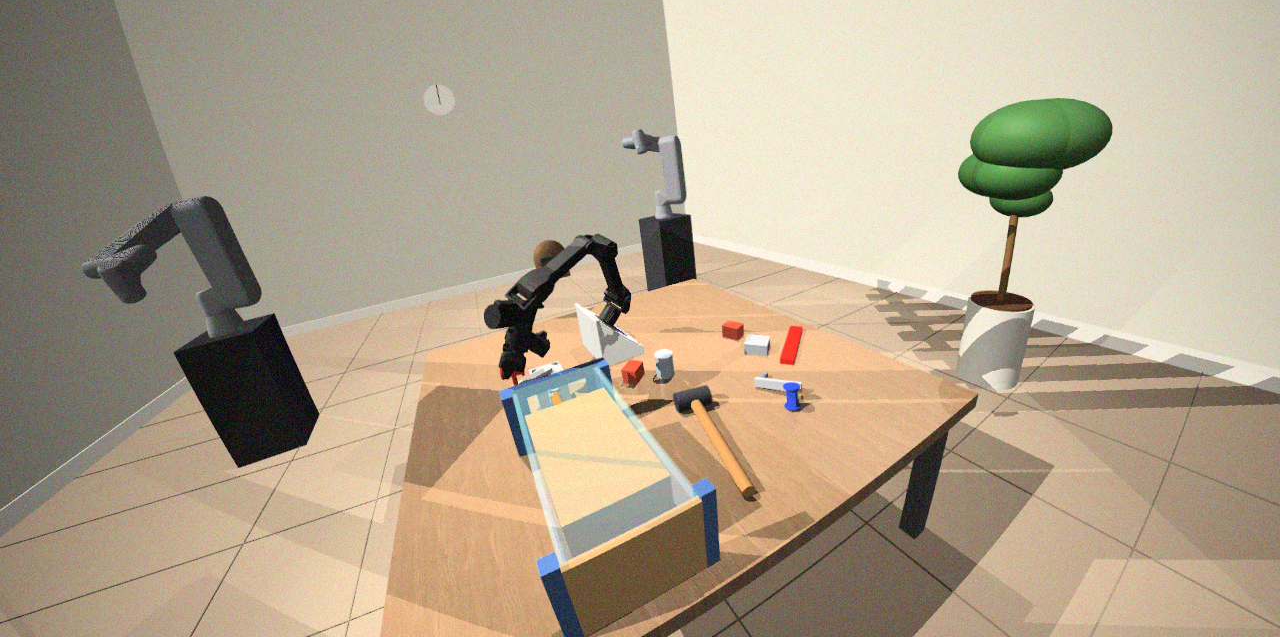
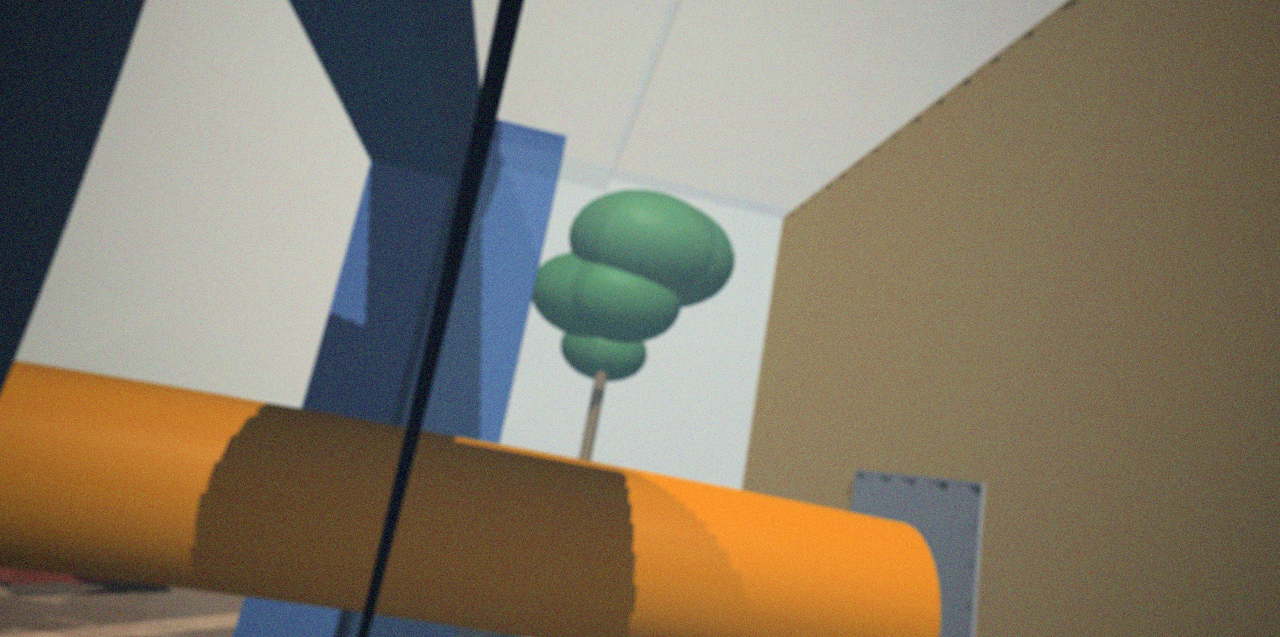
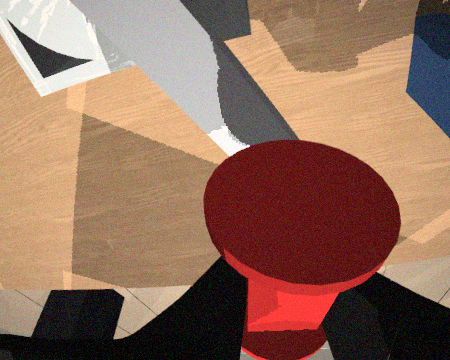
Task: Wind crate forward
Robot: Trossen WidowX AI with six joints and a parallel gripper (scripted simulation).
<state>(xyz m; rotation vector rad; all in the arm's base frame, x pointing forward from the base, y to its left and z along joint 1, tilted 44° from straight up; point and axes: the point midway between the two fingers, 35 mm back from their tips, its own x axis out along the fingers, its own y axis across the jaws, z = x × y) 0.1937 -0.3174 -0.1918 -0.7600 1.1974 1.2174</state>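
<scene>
The crate (image 1: 586, 449), with its pale tan top, looks flat inside the clear-panelled cubby (image 1: 637, 543). A gap shows between its far edge and the blue-posted frame (image 1: 510, 407) at the mouth. An orange strap (image 1: 556, 398) shows in that gap. My gripper (image 1: 511, 371) (image 3: 291, 310) is shut on the winch handle's red knob (image 3: 302, 212), beyond the mouth. The handle's grey arm (image 3: 185, 65) runs from the knob to the top of the wrist view. The key end and the winch's round hole are out of sight there. The winch (image 1: 546, 370) is small and partly hidden behind the frame.
A white panel (image 1: 599, 339) stands near the arm's base. A red block (image 1: 632, 372), a white cylinder (image 1: 663, 364) and a black-headed mallet (image 1: 723, 449) lie right of the cubby. Farther right are a blue spool-shaped piece (image 1: 792, 397), a red bar (image 1: 791, 345) and a grey block (image 1: 757, 345).
</scene>
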